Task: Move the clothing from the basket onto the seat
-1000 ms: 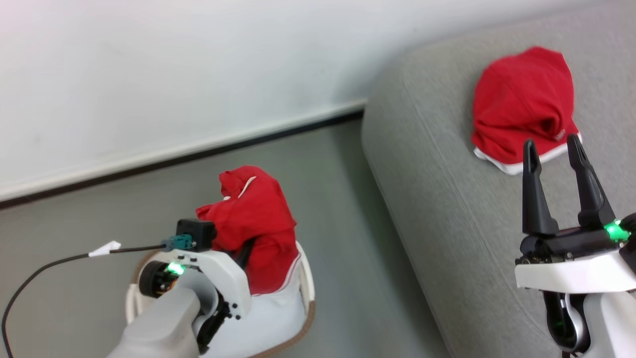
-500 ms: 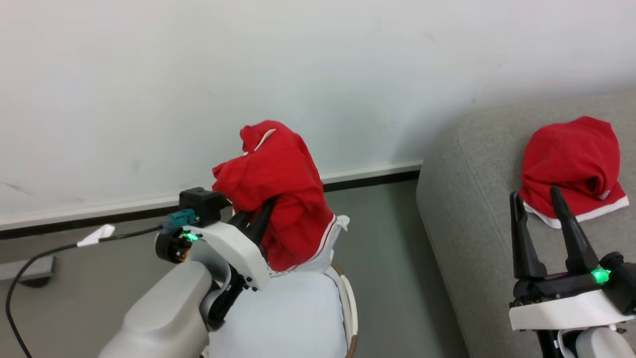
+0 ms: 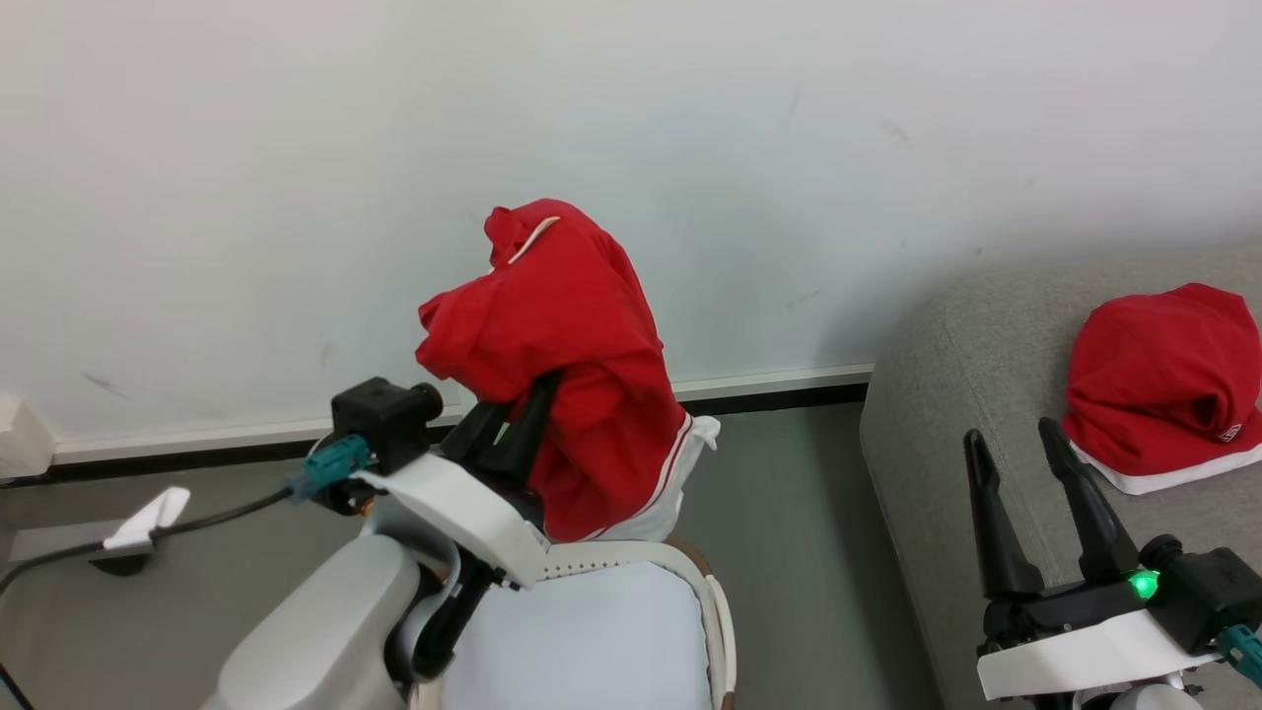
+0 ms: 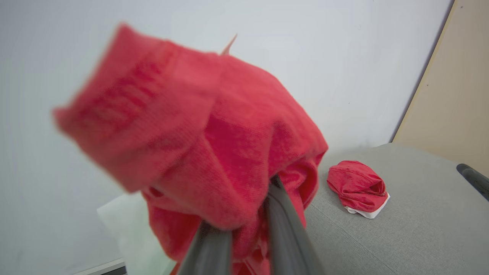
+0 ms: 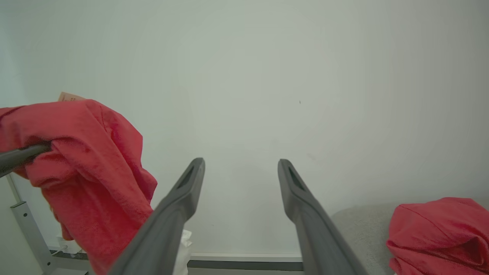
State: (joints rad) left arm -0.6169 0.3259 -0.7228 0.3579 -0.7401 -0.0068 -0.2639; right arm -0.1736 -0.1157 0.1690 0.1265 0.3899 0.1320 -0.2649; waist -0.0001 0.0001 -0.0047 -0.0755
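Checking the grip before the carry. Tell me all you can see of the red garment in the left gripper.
The red garment is soft cloth with white stripes along one edge and a white lower part. Bunched, it drapes over the left gripper, whose fingers pinch it from below. It hangs above the basket; contact with the rim is unclear.

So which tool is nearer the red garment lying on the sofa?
Right. The right tool hangs open beside the sofa, just short of the lying garment; the left tool is off above the basket, shut on the lifted garment.
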